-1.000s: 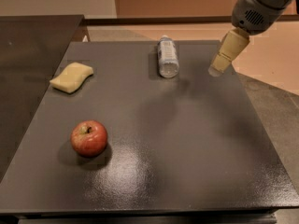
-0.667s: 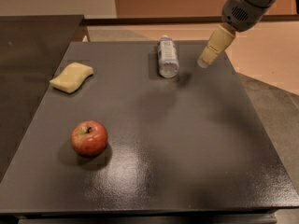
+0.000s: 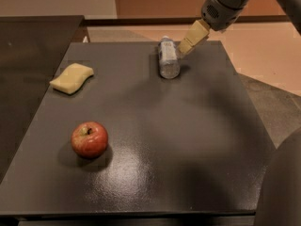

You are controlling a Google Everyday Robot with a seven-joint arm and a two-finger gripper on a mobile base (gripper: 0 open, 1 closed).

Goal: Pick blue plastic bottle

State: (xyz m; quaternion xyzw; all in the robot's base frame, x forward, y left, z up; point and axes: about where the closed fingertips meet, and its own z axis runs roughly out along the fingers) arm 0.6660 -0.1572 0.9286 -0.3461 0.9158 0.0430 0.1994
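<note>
The blue plastic bottle (image 3: 168, 58) lies on its side near the far edge of the dark table (image 3: 155, 126), its cap pointing away from me. It is clear and ribbed with a pale label. My gripper (image 3: 187, 44) comes down from the upper right on the grey arm (image 3: 225, 4). Its tan fingers reach just to the right of the bottle's far end, still some way above it. Nothing is held.
A red apple (image 3: 89, 139) sits at the front left of the table. A yellow sponge (image 3: 72, 77) lies at the left. A darker counter (image 3: 28, 55) adjoins the table on the left. Part of the robot's body (image 3: 282, 187) fills the lower right corner.
The gripper has moved left and slightly down, from well right of the bottle to above and just right of its far end. The bottle, apple and sponge have not moved.
</note>
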